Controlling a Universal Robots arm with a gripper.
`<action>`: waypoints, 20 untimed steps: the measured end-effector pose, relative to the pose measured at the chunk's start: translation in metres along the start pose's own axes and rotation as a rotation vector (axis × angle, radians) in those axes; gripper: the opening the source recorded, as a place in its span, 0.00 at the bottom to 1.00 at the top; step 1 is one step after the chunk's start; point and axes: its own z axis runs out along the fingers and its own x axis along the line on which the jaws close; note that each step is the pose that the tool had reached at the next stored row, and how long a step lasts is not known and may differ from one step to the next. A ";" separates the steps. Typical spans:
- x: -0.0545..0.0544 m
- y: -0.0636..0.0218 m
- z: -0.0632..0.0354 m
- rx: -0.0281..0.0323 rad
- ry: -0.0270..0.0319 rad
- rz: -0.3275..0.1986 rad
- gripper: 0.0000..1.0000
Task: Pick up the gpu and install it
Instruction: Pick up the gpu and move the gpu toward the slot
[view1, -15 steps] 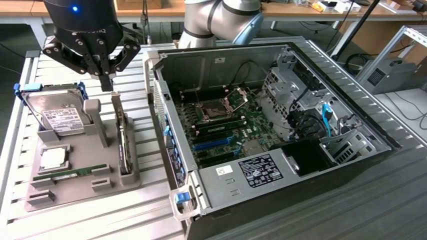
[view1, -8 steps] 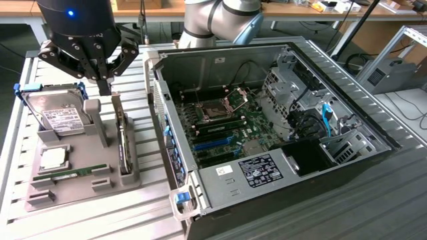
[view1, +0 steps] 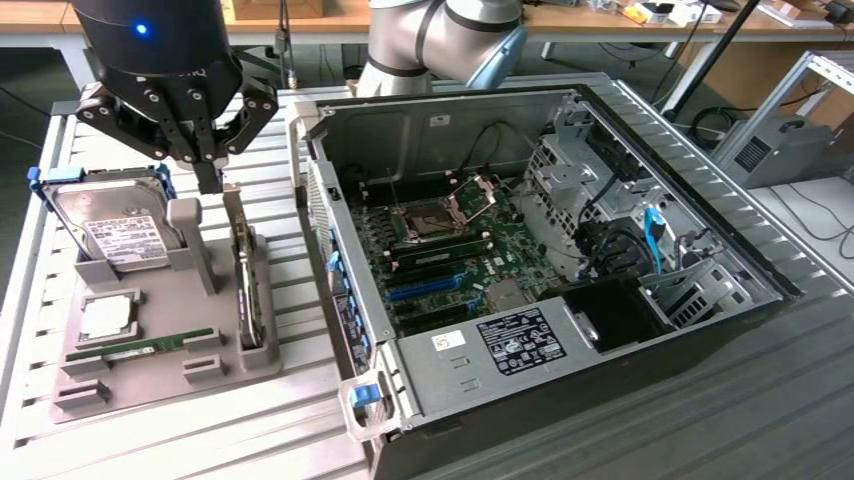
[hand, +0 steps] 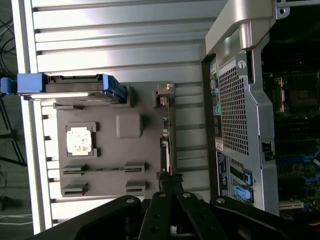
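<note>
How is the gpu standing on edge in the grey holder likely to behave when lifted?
The gpu is a thin board, so probably stiff yet fragile. Standing on its long edge in the grey holder, it would likely tip without that support. Its narrow upper edge probably gives the gripper little to grasp.

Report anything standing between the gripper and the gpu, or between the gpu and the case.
Nothing visible separates the gripper from the gpu: shut, it sits at the card's upper edge, where the card stands in its holder. Between the card and the motherboard rises the case's side wall.
</note>
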 end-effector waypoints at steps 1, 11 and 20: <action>0.000 0.0000 0.0000 0.0000 0.0000 0.000 0.11; 0.000 0.0000 0.0000 0.0000 0.0000 0.000 0.11; 0.000 0.0000 0.0000 0.0000 0.0000 0.000 0.48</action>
